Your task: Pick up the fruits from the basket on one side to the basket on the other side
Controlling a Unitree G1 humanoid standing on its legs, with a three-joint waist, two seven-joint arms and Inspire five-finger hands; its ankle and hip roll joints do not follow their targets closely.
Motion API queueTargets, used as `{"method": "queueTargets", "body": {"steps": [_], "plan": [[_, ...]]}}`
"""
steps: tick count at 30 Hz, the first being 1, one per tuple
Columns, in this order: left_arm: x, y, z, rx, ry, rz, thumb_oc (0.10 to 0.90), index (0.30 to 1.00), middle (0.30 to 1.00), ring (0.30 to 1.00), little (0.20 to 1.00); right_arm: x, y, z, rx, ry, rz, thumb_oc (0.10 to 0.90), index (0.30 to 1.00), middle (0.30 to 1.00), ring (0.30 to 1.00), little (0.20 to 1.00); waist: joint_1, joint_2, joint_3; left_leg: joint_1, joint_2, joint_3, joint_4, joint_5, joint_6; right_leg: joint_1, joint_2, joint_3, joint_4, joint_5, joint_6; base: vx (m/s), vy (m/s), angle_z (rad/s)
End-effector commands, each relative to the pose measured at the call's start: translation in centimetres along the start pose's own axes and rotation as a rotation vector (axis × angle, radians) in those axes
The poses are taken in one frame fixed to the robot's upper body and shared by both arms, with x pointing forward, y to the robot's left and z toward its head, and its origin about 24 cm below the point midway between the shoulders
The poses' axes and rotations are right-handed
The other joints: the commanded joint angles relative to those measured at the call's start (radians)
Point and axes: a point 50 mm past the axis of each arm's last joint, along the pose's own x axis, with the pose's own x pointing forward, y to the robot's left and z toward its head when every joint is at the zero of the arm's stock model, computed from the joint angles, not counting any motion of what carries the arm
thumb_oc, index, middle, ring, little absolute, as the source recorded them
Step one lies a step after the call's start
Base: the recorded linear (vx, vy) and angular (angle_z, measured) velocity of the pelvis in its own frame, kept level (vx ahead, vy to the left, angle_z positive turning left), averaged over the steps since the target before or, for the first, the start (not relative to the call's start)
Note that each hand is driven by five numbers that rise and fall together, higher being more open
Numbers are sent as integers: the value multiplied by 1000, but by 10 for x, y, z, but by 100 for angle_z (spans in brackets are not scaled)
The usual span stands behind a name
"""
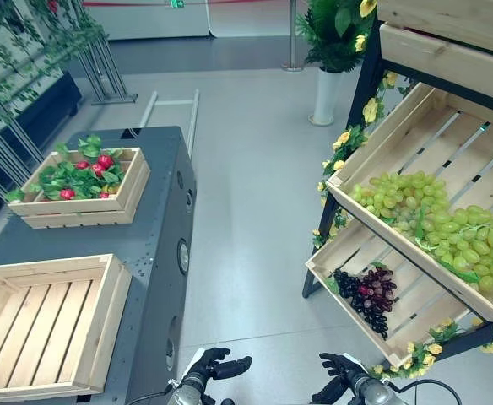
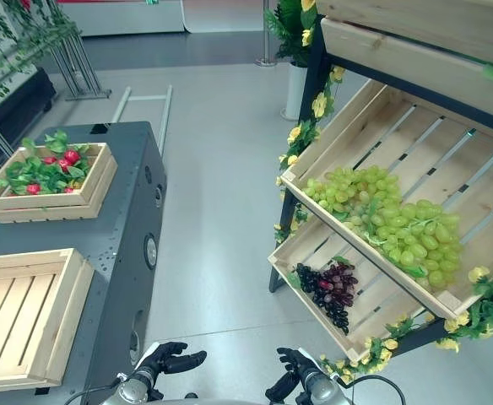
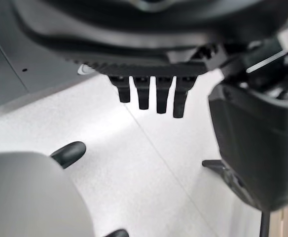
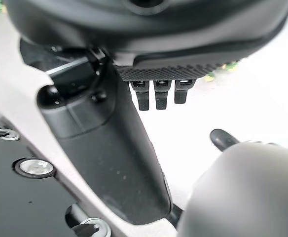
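Both hands hang low, holding nothing: left hand and right hand, fingers loosely spread. Ahead-left of the left hand, an empty crate on a grey table; beyond it, a crate of red fruit. Ahead-right of the right hand, a shelf rack carries dark grapes and, above them, green grapes.

On my desk, the near wooden basket sits empty, slats bare. Beyond it, a second basket holds red fruits among green leaves. Well apart, the shelf's crates hold green grapes and dark grapes.
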Motion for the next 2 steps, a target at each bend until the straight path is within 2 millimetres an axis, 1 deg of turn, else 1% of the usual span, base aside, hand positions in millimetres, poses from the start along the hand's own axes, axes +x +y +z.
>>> {"method": "queueTargets", "body": {"steps": [1, 2], "plan": [[6, 3, 25, 49, -120, -6, 800, 900, 900, 900, 900, 6, 4, 19, 53, -48, 23, 800, 900, 900, 900, 900, 16, -47, 33, 44, -56, 10, 20, -113, 30, 22, -11, 17, 26, -25, -19, 33, 13, -1], [6, 3, 25, 49, -120, -5, 800, 900, 900, 900, 900, 6, 4, 19, 53, -47, 23, 800, 900, 900, 900, 900, 16, -47, 33, 45, -57, 9, 20, -113, 30, 23, -11, 17, 26, -26, -18, 0, 0, 0]]}}
